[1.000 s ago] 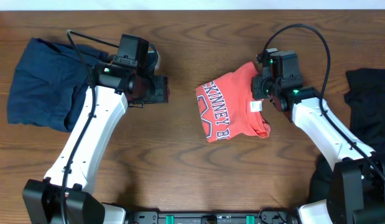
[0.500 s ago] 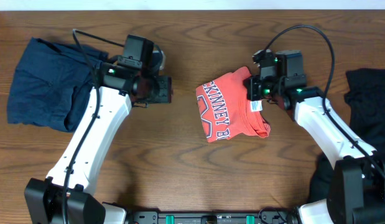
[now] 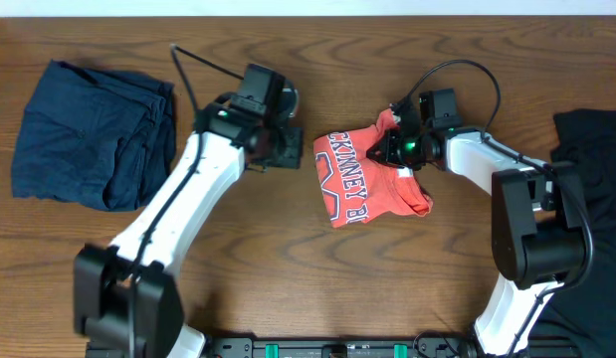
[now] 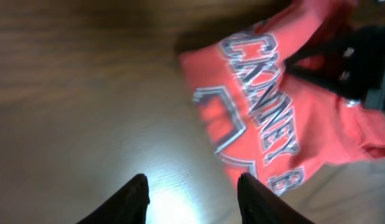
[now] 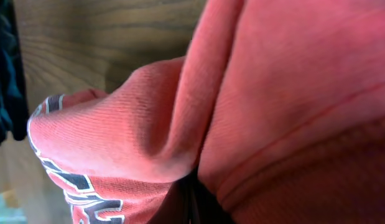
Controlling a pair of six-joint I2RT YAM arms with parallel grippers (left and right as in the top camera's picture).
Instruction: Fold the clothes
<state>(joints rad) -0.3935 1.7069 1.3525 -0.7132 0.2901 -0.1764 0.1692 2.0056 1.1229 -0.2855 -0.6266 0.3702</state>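
The folded T-shirt is laid mid-way on the table, its long axis run far-to-near, slightly tilted, with lettering along the left edge. Its far corner is pinched by the right gripper. The left gripper is held open, empty, just beside it.

Overhead straight down; wrists close on T-shirt

One coral-red T-shirt, one navy garment, one black garment, two robot arms, one table.
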